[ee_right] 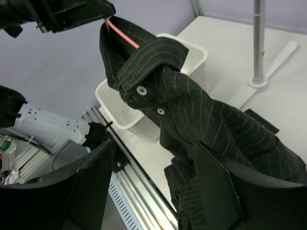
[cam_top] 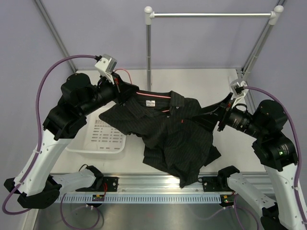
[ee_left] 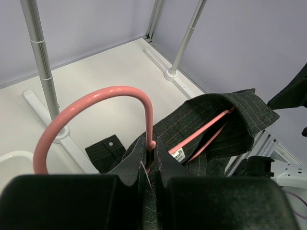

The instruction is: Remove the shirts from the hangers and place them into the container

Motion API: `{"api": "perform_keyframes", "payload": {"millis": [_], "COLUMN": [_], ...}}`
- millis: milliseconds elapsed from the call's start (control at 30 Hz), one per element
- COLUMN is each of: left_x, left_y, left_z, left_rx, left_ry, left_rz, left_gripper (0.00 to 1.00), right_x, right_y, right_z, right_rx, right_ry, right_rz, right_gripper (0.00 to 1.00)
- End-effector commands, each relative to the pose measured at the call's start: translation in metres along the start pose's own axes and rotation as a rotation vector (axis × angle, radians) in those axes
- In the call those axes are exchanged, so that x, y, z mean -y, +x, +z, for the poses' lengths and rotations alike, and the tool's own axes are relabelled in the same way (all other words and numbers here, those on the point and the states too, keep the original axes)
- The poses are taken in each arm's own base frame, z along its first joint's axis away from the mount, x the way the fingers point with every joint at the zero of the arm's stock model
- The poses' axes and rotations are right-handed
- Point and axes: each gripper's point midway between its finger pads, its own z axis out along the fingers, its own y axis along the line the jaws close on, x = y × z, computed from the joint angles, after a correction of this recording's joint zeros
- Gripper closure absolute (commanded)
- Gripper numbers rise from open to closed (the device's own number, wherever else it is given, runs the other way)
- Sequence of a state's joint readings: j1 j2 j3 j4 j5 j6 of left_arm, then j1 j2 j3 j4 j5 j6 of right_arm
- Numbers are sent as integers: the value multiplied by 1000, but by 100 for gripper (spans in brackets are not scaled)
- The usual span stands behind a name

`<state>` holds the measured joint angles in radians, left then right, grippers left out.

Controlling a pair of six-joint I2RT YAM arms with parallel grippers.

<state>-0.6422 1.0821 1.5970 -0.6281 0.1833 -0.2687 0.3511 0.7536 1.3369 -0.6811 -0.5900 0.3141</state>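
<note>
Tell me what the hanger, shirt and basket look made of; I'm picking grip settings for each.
The pink hanger is a thin bent rod with a smooth, slightly glossy skin, probably coated wire, possibly plastic. The black shirt is matte woven cloth with fine pinstripes; it drapes and creases softly. The white basket has smooth, moulded-looking walls and a rounded rim, so it is most likely plastic.

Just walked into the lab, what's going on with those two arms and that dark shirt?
The two arms are getting a black pinstriped button-up shirt off a thin pink wire hanger. The left gripper is shut on the collar where the hanger's neck goes in, holding it up. The right gripper is closing with shirt fabric between its fingers. The shirt is still on the hanger and not yet in the white slotted plastic basket under the left arm.
</note>
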Motion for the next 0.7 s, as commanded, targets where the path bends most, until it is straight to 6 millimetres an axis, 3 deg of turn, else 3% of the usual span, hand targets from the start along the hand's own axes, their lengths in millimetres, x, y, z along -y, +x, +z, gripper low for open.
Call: {"api": "perform_keyframes", "payload": {"millis": [0, 100, 233, 500, 667], "left_x": [15, 17, 18, 13, 16], "left_y": [-27, -28, -27, -21, -22], "left_z": [-10, -11, -13, -12, -15], "left_rx": [81, 81, 74, 59, 62], "left_ry": [58, 66, 72, 53, 62], "left_rz": [31, 32, 35, 41, 39], "left_gripper": [100, 100, 100, 100, 100], "right_x": [-13, -2, 28, 30, 47], "right_y": [7, 9, 10, 1, 7], "right_z": [12, 16, 21, 4, 7], "right_rx": [-33, -28, -14, 9, -25], "right_ry": [-141, -104, 45, 117, 188], "right_rz": [-10, -28, -38, -102, -106], "right_gripper": [29, 30, 33, 34, 32]}}
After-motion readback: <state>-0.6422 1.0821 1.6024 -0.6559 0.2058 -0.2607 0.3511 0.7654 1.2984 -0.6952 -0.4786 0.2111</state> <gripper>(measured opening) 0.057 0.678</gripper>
